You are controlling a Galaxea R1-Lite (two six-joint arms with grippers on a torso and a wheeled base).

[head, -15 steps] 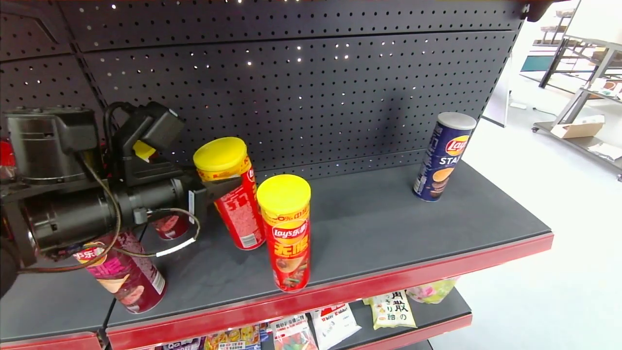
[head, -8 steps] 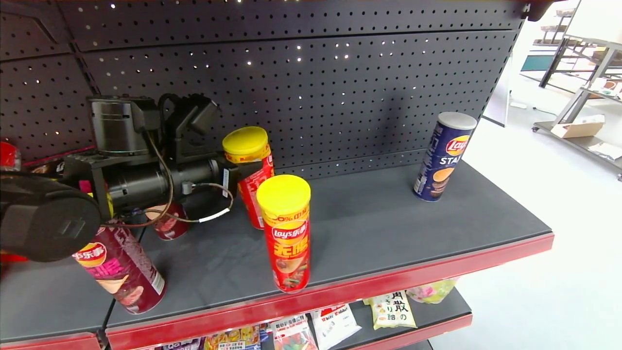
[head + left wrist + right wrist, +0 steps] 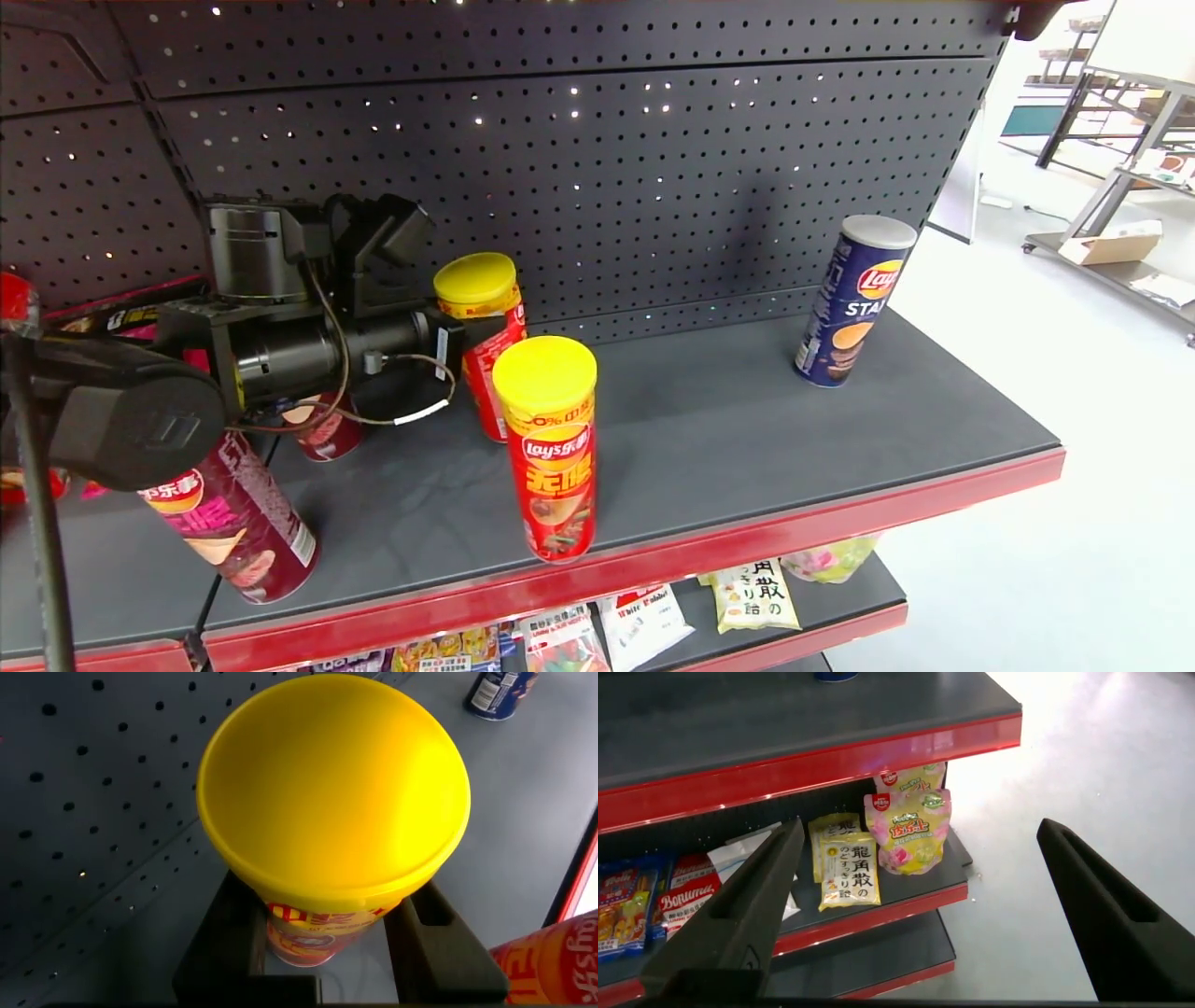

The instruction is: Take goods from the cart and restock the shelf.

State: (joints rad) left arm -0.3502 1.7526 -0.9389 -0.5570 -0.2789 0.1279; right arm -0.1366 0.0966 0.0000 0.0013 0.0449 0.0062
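My left gripper (image 3: 484,329) is shut on a red chip can with a yellow lid (image 3: 478,280), held slightly tilted near the pegboard at the back of the shelf (image 3: 747,420). In the left wrist view the can's yellow lid (image 3: 332,789) sits between the gripper's (image 3: 332,947) dark fingers (image 3: 224,952). I cannot tell whether the can's base touches the shelf board. A matching red can (image 3: 551,448) stands upright near the front edge. My right gripper (image 3: 924,915) is open and holds nothing, in front of the shelf.
A blue can (image 3: 850,303) stands at the back right. A maroon can (image 3: 233,523) stands front left, with another (image 3: 322,429) behind it under the arm. Snack bags (image 3: 906,826) lie on the lower shelf. Bare board lies between the red and blue cans.
My left arm carried the red can to the right and back toward the pegboard, then lowered it slightly. The other cans stayed put.
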